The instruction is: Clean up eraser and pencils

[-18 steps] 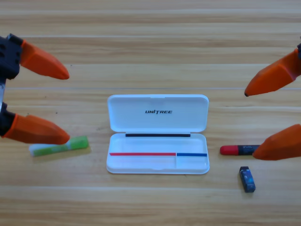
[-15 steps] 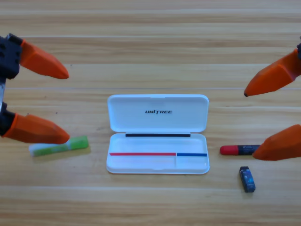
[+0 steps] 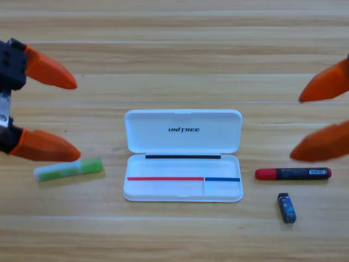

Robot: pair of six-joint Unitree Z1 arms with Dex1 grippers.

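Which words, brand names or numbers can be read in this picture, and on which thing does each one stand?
"UNITREE": dark letters on the inside of the open lid of the white case.
Red-and-dark pencil: there are small marks along the dark barrel, too small to read.
Eraser: the blue and black wrapper shows light specks, too small to read.
Green pencil: no text visible.

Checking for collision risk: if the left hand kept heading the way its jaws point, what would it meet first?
Probably the open white plastic case; the left hand points rightward at its lid, though height above the table is unclear.
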